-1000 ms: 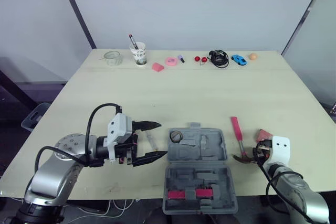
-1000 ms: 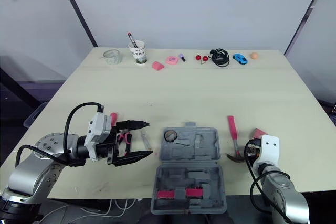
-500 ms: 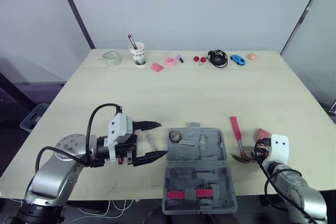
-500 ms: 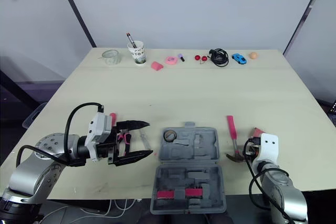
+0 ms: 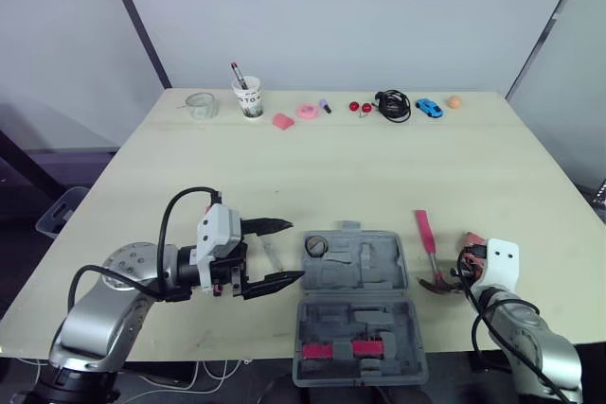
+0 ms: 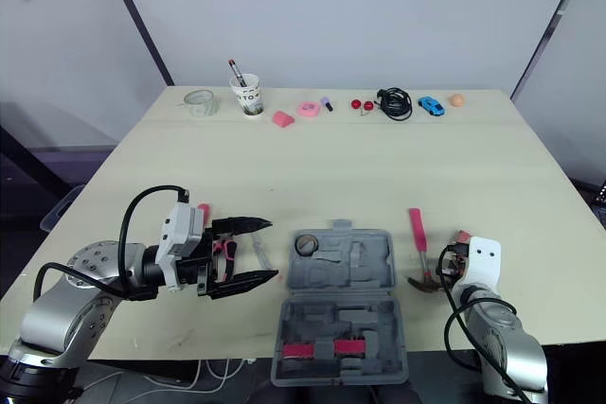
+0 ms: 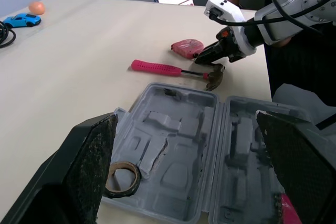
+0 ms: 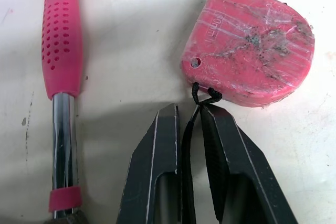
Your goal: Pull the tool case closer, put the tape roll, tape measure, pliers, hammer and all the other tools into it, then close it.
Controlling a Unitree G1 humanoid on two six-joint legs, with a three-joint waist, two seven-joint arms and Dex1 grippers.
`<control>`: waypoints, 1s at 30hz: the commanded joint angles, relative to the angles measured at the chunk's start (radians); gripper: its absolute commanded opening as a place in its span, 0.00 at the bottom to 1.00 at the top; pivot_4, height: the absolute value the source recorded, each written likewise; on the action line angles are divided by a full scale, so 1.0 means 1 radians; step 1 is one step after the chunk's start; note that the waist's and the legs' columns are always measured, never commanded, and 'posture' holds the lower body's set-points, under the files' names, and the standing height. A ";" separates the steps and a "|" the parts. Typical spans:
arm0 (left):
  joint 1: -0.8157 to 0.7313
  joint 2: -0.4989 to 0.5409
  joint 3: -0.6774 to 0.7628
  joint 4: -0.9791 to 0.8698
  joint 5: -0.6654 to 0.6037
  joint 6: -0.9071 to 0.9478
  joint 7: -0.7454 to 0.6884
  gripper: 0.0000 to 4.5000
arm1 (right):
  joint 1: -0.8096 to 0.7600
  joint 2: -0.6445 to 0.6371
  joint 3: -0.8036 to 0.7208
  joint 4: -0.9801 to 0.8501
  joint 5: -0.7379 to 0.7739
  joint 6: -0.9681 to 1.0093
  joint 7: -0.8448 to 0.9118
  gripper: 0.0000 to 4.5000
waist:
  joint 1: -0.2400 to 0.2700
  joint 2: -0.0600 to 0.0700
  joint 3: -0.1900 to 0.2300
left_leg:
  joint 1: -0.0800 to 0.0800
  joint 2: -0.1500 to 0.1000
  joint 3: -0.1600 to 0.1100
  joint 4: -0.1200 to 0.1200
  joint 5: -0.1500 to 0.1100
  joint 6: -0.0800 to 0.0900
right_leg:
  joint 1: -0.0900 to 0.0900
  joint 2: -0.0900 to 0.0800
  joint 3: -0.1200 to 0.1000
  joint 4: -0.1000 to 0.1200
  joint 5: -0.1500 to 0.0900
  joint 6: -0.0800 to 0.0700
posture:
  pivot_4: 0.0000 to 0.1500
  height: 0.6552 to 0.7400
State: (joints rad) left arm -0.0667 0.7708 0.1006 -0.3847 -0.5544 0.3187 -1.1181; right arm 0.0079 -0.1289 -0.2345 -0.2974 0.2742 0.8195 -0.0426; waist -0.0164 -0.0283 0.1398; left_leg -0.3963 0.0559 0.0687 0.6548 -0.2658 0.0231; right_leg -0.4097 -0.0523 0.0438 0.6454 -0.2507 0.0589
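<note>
The grey moulded-plastic tool case [image 5: 361, 277] lies open and flat, so every recess can be filled from above. One recess, in the case's far left corner, already holds the brown tape roll [image 5: 316, 245]. Beyond the case's right side lies the hammer with a pink dotted grip and steel head [image 5: 428, 245], handle pointing away from the case's front. Just right of the hammer, farther from the case, rests the flat pink tape measure [image 8: 252, 45]. The right gripper [image 8: 189, 116] is nearly clenched, its two black fingers pinching the thin black cord loop [image 8: 202, 95] that hangs off the tape measure. Probably the cord gives an easier purchase than the broad, flat body. The left gripper [image 5: 294, 253] is released, jaws spread wide, just off the case's left edge and pointing at it, seemingly ready to steady the case or take the next tool. The pink-handled pliers [image 6: 222, 251] lie left of the case, behind those spread jaws, not yet packed.
</note>
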 commanded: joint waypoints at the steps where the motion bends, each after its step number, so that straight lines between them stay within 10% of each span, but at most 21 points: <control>1: -0.007 -0.005 0.001 -0.045 -0.043 0.000 -0.019 1.00 | -0.002 0.008 -0.032 0.004 -0.002 0.013 -0.020 0.15 | 0.000 0.000 0.000 | 0.000 0.000 0.000 0.000 0.000 0.000 | 0.000 0.000 0.000 0.000 0.000 0.000 | 1.00 1.00; 30: -0.057 0.018 -0.010 -0.031 -0.123 0.029 -0.137 1.00 | 0.016 0.009 -0.049 0.010 0.005 0.013 -0.004 0.01 | 0.000 -0.001 -0.001 | 0.000 0.000 0.000 0.000 0.000 0.000 | 0.000 0.000 0.000 0.000 0.000 0.000 | 1.00 1.00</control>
State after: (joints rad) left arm -0.1134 0.7856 0.0832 -0.4015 -0.6704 0.3565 -1.2480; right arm 0.0033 -0.1122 -0.2642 -0.2850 0.2789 0.8179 -0.0479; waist -0.0162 -0.0295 0.1389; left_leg -0.3961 0.0559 0.0683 0.6550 -0.2657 0.0231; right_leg -0.4095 -0.0521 0.0437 0.6455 -0.2507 0.0589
